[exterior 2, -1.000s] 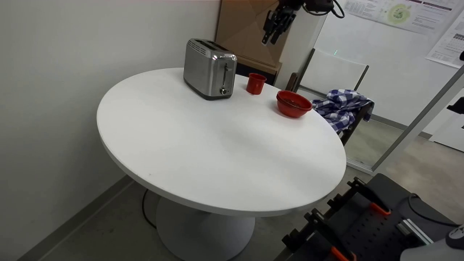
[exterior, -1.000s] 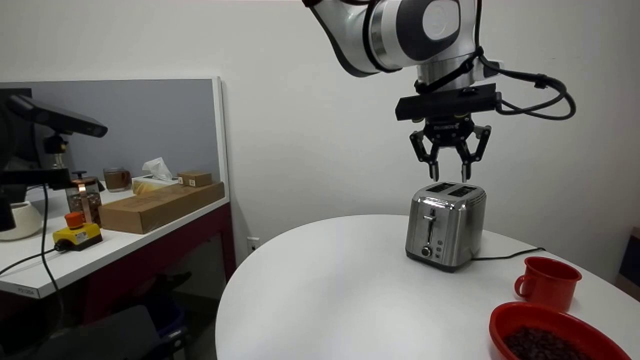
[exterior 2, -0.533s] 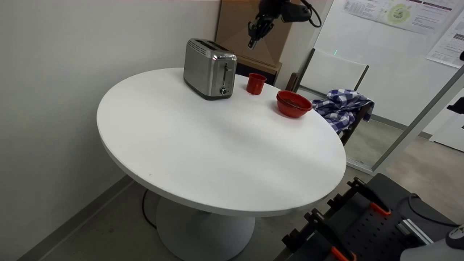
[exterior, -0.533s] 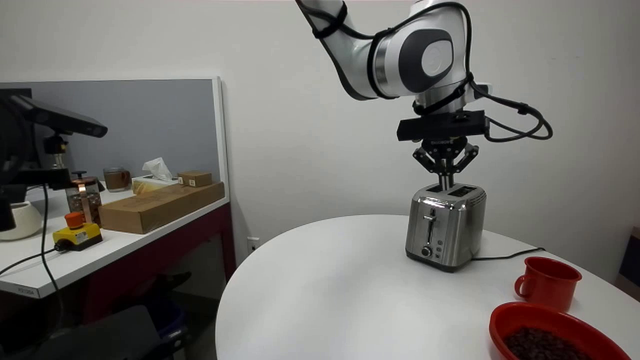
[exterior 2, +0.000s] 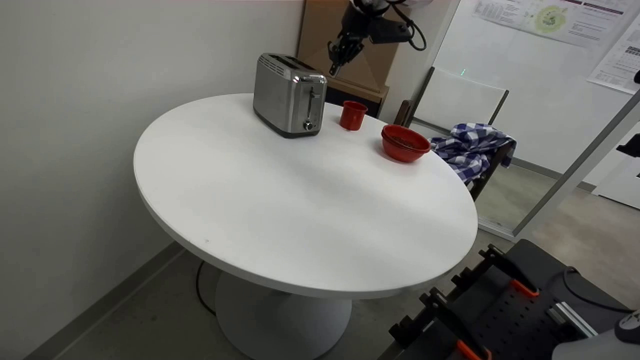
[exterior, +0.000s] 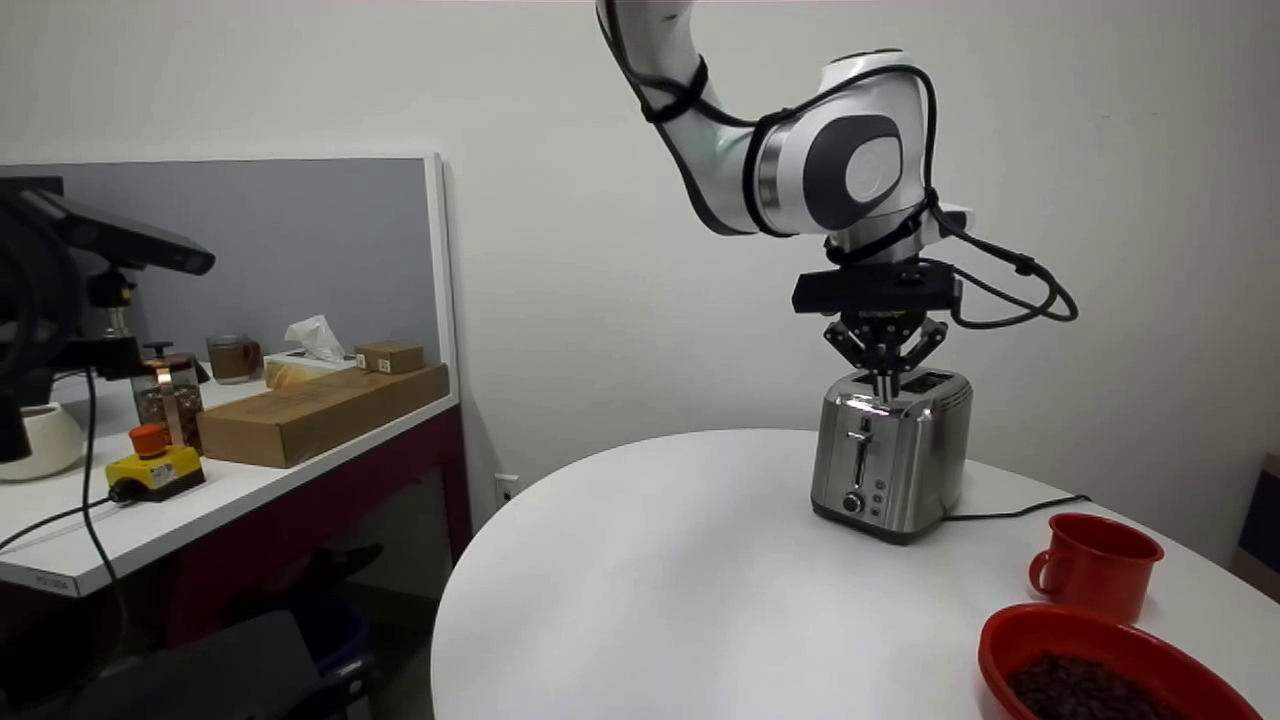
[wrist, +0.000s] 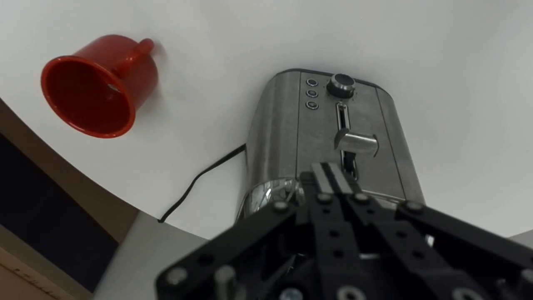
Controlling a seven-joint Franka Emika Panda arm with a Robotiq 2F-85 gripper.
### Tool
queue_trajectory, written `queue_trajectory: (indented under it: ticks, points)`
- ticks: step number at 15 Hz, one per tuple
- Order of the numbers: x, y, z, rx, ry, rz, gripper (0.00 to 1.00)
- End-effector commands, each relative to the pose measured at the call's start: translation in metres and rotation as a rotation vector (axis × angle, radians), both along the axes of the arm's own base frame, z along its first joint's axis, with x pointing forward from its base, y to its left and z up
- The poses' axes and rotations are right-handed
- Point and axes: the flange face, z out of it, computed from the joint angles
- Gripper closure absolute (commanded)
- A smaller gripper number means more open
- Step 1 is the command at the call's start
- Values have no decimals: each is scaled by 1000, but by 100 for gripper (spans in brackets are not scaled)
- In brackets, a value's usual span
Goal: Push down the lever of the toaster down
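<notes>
A silver toaster (exterior: 925, 465) stands upright on the round white table, its two slots facing up. The lever (wrist: 359, 144) juts from the front face, and an exterior view has the lever (exterior: 859, 437) in the upper part of its track. My gripper (wrist: 332, 166) is shut, its two pale fingertips side by side with nothing between them. From the wrist, the fingertips lie just below the lever and slightly to its left, apart from it in the picture. In an exterior view the gripper (exterior 2: 334, 73) hangs near the toaster's upper front edge; whether it touches the toaster, I cannot tell.
A red mug (wrist: 104, 83) sits beside the toaster, and a red bowl (exterior: 1110, 670) with dark contents is farther along the table (exterior 2: 300, 210). The toaster's black cord (wrist: 204, 171) runs toward the table edge. A wall (exterior: 620, 250) rises behind.
The gripper has gone from open to shut. It has come down and closer to the toaster, now level with its top front edge. Toaster and lever look unmoved.
</notes>
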Motion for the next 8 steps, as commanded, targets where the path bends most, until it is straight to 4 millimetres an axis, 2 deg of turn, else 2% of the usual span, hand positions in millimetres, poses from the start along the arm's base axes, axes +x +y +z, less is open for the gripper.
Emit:
queue_trajectory:
  ticks: [1, 8]
  points:
    - [15, 2, -15, 3, -28, -30, 99]
    - [31, 12, -44, 83, 4, -132, 100]
